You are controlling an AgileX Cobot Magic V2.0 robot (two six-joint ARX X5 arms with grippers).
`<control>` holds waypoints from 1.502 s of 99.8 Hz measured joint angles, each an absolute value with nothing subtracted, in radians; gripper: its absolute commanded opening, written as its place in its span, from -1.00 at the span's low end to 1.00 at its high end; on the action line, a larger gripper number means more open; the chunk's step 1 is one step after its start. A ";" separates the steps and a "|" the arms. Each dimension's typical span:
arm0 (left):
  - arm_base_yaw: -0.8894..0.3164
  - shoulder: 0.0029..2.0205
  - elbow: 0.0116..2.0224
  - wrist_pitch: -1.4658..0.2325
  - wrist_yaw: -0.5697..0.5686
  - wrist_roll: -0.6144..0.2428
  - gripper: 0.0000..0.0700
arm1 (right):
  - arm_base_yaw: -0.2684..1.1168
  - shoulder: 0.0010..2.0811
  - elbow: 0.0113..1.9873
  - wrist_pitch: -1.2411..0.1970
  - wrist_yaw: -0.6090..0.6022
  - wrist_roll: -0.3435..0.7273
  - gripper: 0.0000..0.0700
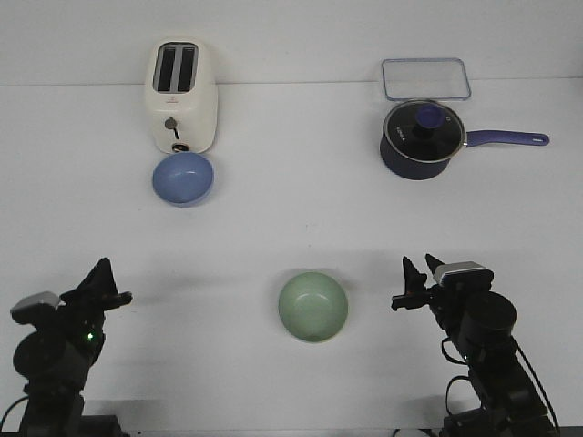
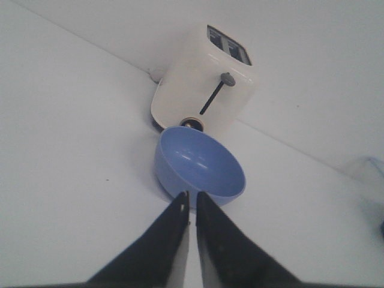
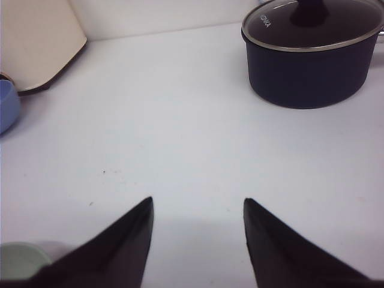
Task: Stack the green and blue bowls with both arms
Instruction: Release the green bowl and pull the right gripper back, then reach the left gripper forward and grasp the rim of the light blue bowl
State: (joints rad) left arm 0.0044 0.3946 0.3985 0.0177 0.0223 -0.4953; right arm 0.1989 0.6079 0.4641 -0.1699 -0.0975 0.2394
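The periwinkle blue bowl (image 1: 182, 177) sits upright on the white table just in front of the toaster. It also shows in the left wrist view (image 2: 201, 165), beyond the fingertips and apart from them. The mint green bowl (image 1: 312, 306) sits near the front middle, between the two arms; its rim shows in the right wrist view (image 3: 21, 261). My left gripper (image 1: 114, 282) (image 2: 192, 193) is shut and empty at the front left. My right gripper (image 1: 403, 282) (image 3: 198, 201) is open and empty at the front right, to the right of the green bowl.
A cream toaster (image 1: 180, 96) stands at the back left. A dark navy lidded saucepan (image 1: 421, 138) with a blue handle stands at the back right, with a clear flat container (image 1: 425, 78) behind it.
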 measured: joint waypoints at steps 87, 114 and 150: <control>0.003 1.782 1.174 0.089 0.156 -0.416 0.42 | 0.199 0.611 0.464 -0.207 -0.102 0.238 -0.13; 0.002 1.865 1.237 0.024 0.161 -0.417 -0.96 | 0.199 0.611 0.464 -0.222 -0.102 0.236 -0.13; -0.003 1.680 1.240 -0.161 0.296 -0.384 -0.96 | 0.199 0.587 0.439 -0.253 -0.078 0.236 -0.13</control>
